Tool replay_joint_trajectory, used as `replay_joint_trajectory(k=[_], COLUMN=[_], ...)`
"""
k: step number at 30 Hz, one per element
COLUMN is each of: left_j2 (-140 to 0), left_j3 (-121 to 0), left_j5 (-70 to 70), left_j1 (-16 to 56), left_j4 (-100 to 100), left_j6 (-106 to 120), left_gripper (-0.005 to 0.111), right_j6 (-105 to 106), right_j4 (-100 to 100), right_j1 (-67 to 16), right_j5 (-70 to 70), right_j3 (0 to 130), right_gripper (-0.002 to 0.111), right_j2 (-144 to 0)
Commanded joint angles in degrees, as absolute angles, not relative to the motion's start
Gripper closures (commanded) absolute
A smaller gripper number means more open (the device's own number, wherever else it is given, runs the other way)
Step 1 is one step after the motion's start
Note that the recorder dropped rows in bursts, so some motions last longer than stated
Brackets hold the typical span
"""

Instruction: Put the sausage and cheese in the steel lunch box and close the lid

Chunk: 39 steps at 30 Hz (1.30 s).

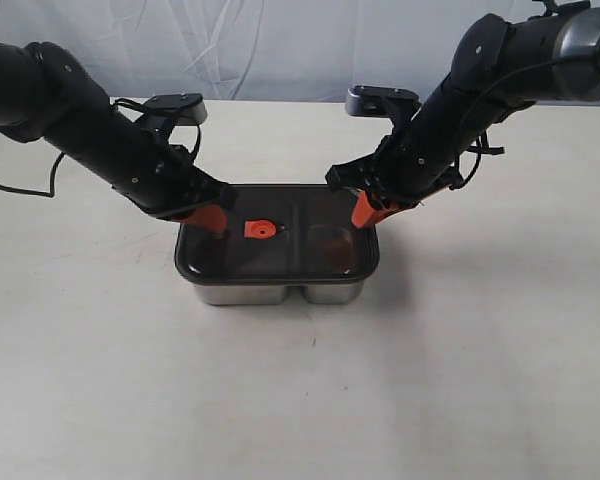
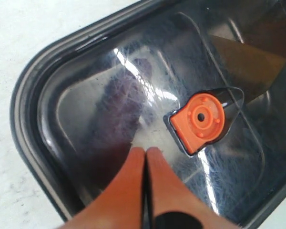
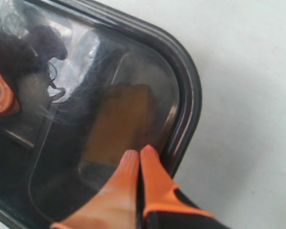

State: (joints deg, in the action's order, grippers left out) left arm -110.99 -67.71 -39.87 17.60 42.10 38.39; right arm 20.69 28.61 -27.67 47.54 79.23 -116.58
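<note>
The lid [image 1: 280, 235] lies on the steel lunch box [image 1: 280, 293], cheese [image 3: 124, 119] and sausage [image 2: 115, 119] dim beneath — left gripper [image 1: 212, 218] and right gripper [image 1: 364, 212], tips pressed together, rest on it — likely only sealing left.

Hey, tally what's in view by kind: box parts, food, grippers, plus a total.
Box parts: 2 (steel lunch box, lid)
Food, dim under the lid: 2 (sausage, cheese)
Grippers, both shut: 2 (left gripper, right gripper)
Total: 6
</note>
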Motion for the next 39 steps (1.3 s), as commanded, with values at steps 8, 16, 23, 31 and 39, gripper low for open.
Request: replay_joint_trajectory(k=[8,16,23,31,39], left_j2=[-114.0,-116.7,-115.9,-109.0,-102.0], left_j3=[-66.3,-66.3,-66.3,-69.9,-73.2], left_j5=[-41.6,-44.0,-42.9,-40.9,-36.8], left_j1=[17.9,17.9,17.9,17.0,12.5], left_j4=[39.4,40.0,40.5,38.4,34.2], left_j6=[38.2,38.0,38.0,38.0,35.7], left_gripper=[0.106,0.106,0.106,0.106,0.106], right_j6=[21.1,21.1,21.1,21.1,21.1], right_j4=[27.7,27.7,27.5,27.5,22.5], right_j1=[-28.1,-28.1,-28.1,-28.1,-28.0], right_j5=[48.7,47.6,47.8,47.9,44.1], right_j3=[78.2,81.3,82.2,82.2,82.2], right_gripper=[0.109,0.109,0.109,0.109,0.109], right_j2=[-119.1,-115.3,-115.1,-115.1,-112.0])
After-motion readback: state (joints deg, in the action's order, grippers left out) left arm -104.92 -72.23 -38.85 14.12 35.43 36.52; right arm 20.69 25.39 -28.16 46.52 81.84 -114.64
